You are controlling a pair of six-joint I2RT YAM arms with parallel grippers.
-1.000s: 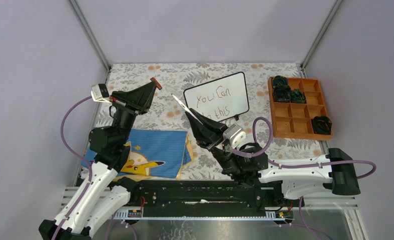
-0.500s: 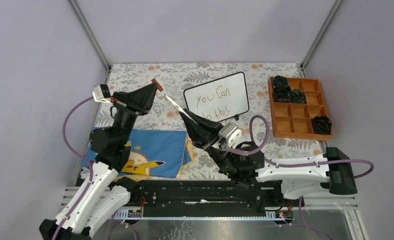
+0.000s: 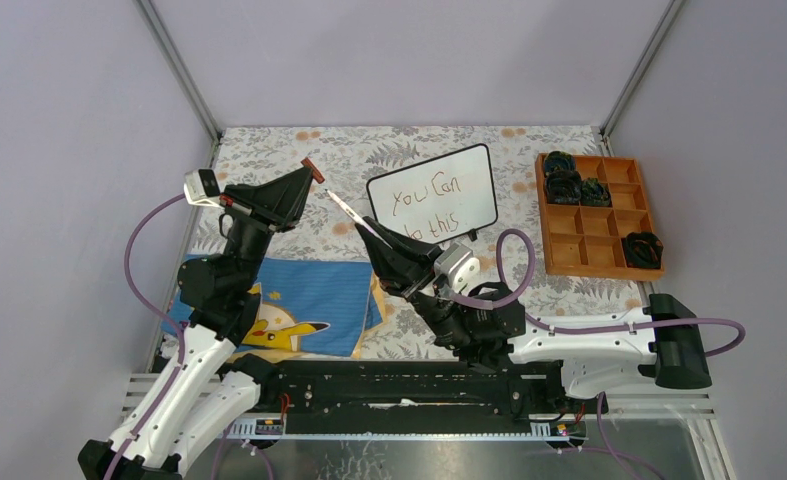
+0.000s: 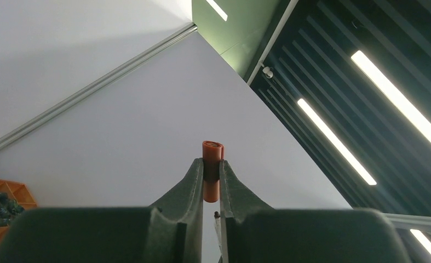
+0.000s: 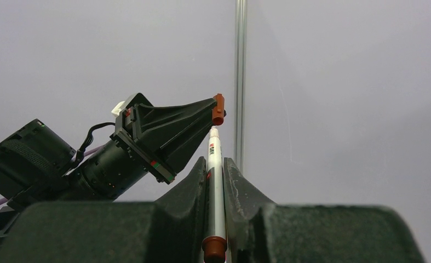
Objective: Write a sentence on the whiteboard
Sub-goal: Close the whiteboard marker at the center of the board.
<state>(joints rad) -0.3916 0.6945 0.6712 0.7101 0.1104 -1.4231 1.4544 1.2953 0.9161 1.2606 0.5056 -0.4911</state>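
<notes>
Now my left gripper [image 4: 212, 169] pinches a red-orange marker cap [image 4: 213, 149]; my right gripper [image 5: 216, 162] clamps a white marker [image 5: 214, 143], its small red label [image 5: 211, 147] too blurred to read. Beyond them the whiteboard [image 3: 477, 190] sits mid-table, its sentence [image 3: 425, 194] showing "You Can" above "this".

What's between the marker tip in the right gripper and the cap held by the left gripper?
Nothing visible. In the right wrist view, the marker in the right gripper points at the cap pinched by the left gripper, with only a small gap of open air between them.
</notes>
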